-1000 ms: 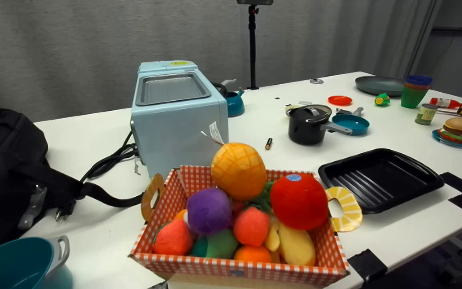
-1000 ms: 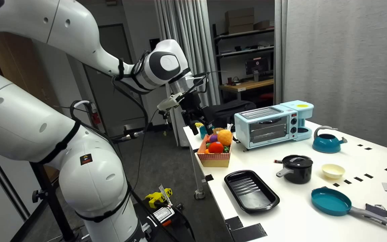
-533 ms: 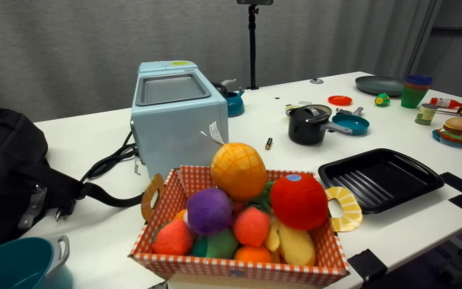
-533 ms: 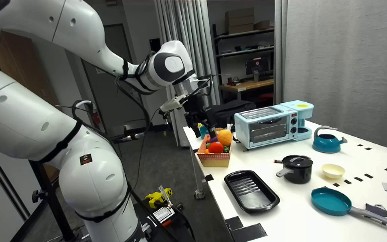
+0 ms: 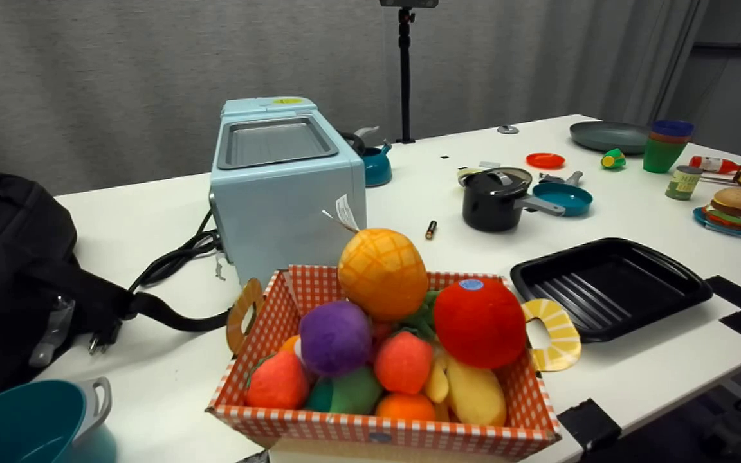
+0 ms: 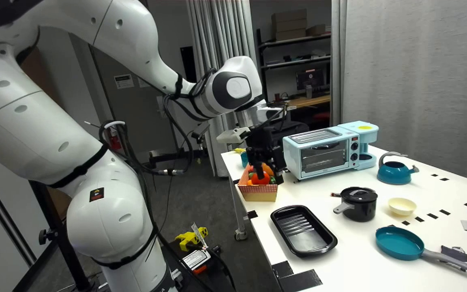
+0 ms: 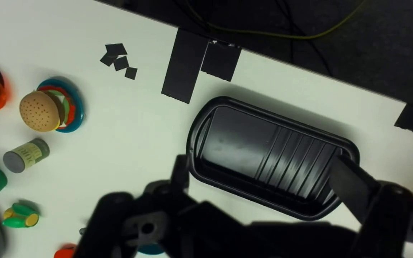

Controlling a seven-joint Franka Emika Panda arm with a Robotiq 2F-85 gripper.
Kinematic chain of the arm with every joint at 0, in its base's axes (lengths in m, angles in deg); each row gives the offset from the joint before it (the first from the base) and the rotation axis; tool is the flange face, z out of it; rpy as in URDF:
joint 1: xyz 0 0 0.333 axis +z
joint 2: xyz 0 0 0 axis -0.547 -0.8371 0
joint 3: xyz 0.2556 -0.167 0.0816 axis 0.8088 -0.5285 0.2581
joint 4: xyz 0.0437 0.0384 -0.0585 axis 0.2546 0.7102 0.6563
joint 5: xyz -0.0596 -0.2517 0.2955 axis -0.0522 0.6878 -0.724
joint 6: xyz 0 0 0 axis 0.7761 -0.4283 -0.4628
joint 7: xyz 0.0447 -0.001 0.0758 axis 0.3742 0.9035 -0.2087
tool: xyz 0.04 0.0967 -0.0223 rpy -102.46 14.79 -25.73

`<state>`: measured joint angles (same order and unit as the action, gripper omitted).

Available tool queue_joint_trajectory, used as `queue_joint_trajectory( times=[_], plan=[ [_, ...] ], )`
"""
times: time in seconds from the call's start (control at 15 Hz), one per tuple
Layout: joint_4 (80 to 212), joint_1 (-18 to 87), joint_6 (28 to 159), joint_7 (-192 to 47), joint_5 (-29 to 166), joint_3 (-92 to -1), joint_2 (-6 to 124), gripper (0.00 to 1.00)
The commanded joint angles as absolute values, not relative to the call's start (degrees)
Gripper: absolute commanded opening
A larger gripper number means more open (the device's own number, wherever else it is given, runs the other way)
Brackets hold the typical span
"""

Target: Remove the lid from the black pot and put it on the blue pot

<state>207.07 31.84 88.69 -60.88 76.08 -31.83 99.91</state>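
The small dark lid (image 5: pixel 494 182) sits on the black pot (image 5: pixel 489 213); the lid (image 6: pixel 359 194) and black pot (image 6: pixel 365 212) also show together in an exterior view. A small bright-blue pot with a reddish accent cannot be made out. A shallow teal-blue pan (image 5: pixel 563 198) with a grey handle lies beside the black pot, also in an exterior view (image 6: pixel 399 243). A deeper teal pot (image 5: pixel 23 418) stands at the front left. My gripper (image 6: pixel 268 176) is open and empty in front of the toaster, near the fruit basket. In the wrist view its fingers (image 7: pixel 260 161) are wide apart above the grill pan.
The grill pan (image 7: pixel 238 143) lies near the table edge. The fruit basket (image 6: pixel 260 195), the light-blue toaster (image 6: pixel 322 154), the teal kettle (image 6: pixel 395 173) and a cream bowl (image 6: pixel 402 206) stand on the table. A toy burger (image 7: pixel 41 111) and a can (image 7: pixel 27 154) lie farther along.
The arm and gripper have moved to the right in an exterior view, from beside the basket's far end to in front of the toaster. The pots, lid and other objects have not moved.
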Motion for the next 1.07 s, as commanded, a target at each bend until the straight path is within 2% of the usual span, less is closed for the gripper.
queue_joint_trajectory(
  times=[0.0, 0.4, 0.47, 1.0],
  plan=[
    [202.5, 28.64, 93.13, -58.58, 78.52, -34.31, 90.82, 1.0],
    [191.99, 28.12, 93.77, -58.96, 76.64, -39.29, 78.21, 1.0],
    [196.42, 29.17, 94.03, -59.58, 77.15, -39.31, 82.59, 1.0],
    [192.64, 29.35, 94.03, -59.67, 77.03, -40.57, 78.31, 1.0]
  ],
)
